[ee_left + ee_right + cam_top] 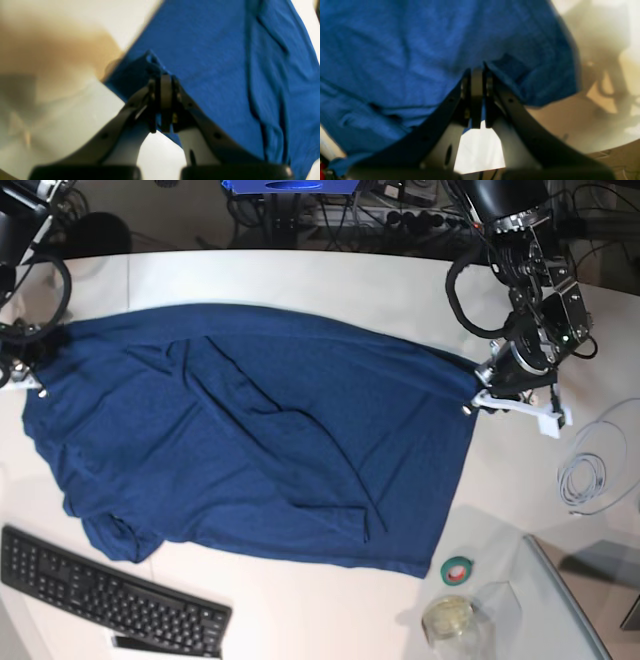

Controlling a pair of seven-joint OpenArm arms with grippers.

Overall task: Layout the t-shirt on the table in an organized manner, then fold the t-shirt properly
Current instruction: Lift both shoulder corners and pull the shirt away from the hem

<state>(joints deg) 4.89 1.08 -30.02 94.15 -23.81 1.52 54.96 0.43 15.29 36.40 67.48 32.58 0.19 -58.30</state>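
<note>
t-shirt (pixel 250 440) lies spread across the table (pixel 330 280), above the keyboard (pixel 105 595), its long axis running side to side between the two arms. the left gripper (pixel 482 385) is clamped on the shirt's edge farthest from the keyboard, and the right gripper (pixel 477 75) is pinched shut on the opposite edge, just above the keyboard's end. diagonal creases cross the middle, so pulling the two held edges apart along that axis looks like the flattening move. no brand, label or print is readable on the fabric.
</note>
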